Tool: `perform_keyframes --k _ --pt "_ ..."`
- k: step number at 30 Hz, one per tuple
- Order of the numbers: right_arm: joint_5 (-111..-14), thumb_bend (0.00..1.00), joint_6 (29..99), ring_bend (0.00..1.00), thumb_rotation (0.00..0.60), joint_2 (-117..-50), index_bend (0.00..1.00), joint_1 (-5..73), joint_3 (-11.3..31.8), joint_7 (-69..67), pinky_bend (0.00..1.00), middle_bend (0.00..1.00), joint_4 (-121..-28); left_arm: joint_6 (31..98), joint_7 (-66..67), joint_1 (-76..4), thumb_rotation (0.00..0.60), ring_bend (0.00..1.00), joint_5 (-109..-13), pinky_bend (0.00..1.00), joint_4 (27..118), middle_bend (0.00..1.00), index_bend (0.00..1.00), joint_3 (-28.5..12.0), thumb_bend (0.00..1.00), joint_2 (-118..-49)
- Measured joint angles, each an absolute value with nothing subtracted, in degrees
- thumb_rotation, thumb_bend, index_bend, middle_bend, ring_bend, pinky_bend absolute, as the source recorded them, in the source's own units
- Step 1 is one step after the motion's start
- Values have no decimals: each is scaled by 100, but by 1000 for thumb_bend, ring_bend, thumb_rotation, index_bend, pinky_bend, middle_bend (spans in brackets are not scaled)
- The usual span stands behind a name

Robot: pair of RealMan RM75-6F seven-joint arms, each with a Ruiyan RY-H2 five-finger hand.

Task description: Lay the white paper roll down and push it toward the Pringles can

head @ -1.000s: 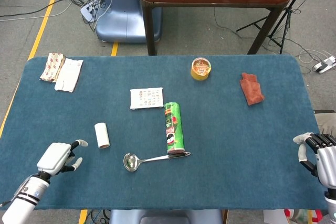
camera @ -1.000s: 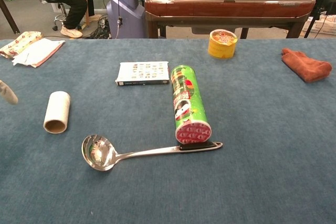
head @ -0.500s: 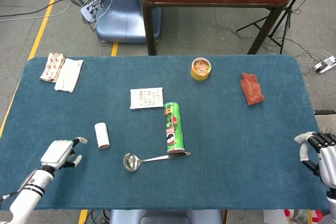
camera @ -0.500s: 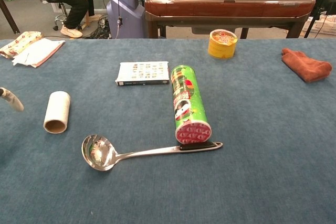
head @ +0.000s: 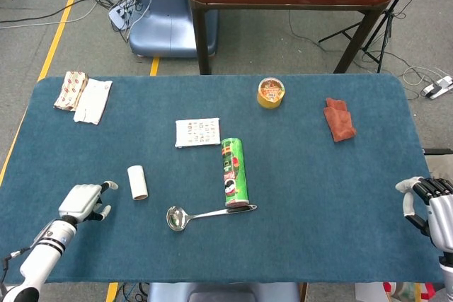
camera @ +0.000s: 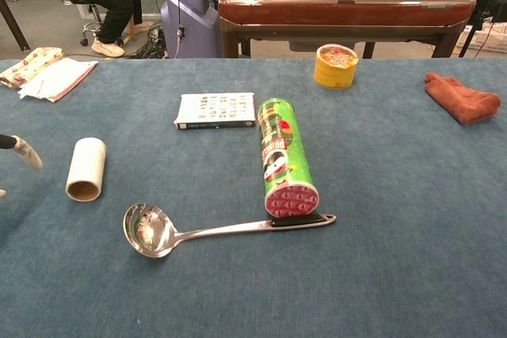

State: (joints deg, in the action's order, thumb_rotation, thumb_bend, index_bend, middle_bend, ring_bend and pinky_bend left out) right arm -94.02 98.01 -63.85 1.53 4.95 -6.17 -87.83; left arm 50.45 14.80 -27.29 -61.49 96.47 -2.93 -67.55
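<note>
Since a second ago the left hand [head: 85, 200] has moved lower and in toward the right, leaving a narrower gap to the white paper roll [head: 137, 182]; nothing else on the cloth has shifted.

Largest first: the blue-covered table [head: 318, 175] carries everything. Near its middle the green Pringles can [head: 233, 172] lies on its side, its length running from front to back, its red end toward the front edge. Touching that end is the handle of a steel ladle [head: 205, 214], whose bowl points toward the left front corner. Just behind the can sits a flat white card box [head: 197, 132]. A rust-coloured cloth [head: 340, 119] lies toward the right back corner, folded packets [head: 83, 95] at the left back corner, and a yellow tape roll [head: 271, 93] near the back edge.

The paper roll is already lying down, well left of the can and apart from it, its open end facing the front edge.

Left hand: released, fingers apart, grasping nothing, just left of the roll. The right hand [head: 432, 206] sits at the right front corner; its fingers seem loosely curled around nothing, though the frame crops it.
</note>
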Motion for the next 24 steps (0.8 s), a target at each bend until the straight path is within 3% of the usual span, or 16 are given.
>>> perform_keyframes --k 24 --pt "-9338 658 9718 492 600 -6372 503 168 518 -629 484 535 -8783 4822 1643 -3182 600 967 -5622 1000 9511 1000 294 -277 429 -7002"
